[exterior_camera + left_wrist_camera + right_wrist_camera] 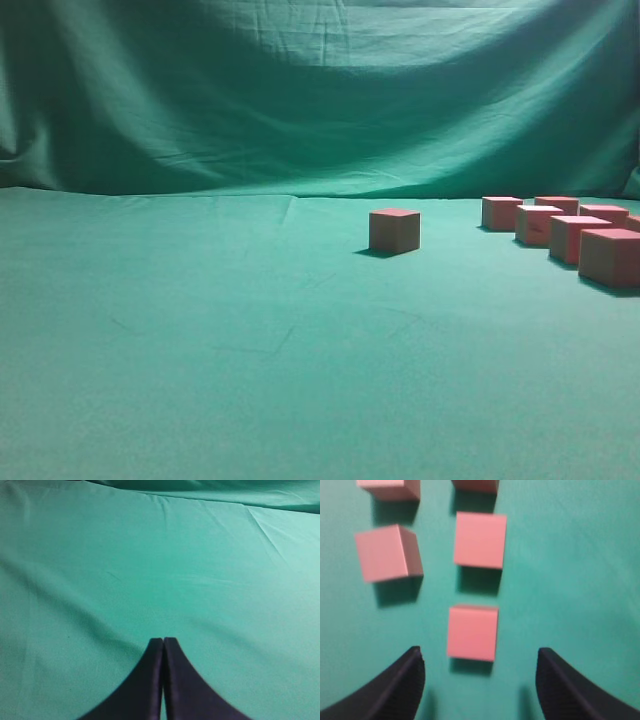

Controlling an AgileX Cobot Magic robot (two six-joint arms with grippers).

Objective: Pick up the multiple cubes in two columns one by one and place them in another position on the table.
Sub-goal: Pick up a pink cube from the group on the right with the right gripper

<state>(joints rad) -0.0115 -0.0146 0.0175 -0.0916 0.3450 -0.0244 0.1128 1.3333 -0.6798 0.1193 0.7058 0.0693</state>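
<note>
Several red cubes stand in two columns at the right of the green table, the nearest (609,257) at the right edge. One red cube (394,230) stands alone nearer the middle. In the right wrist view the cubes show from above; the nearest cube (472,632) lies just ahead of my right gripper (480,667), which is open and empty above the cloth. Another cube (480,539) lies beyond it and a third (387,552) to the left. My left gripper (163,642) is shut and empty over bare cloth. Neither gripper shows in the exterior view.
A green cloth (200,330) covers the table and hangs as a backdrop (300,90) behind it. Creases run across the cloth in the left wrist view (260,525).
</note>
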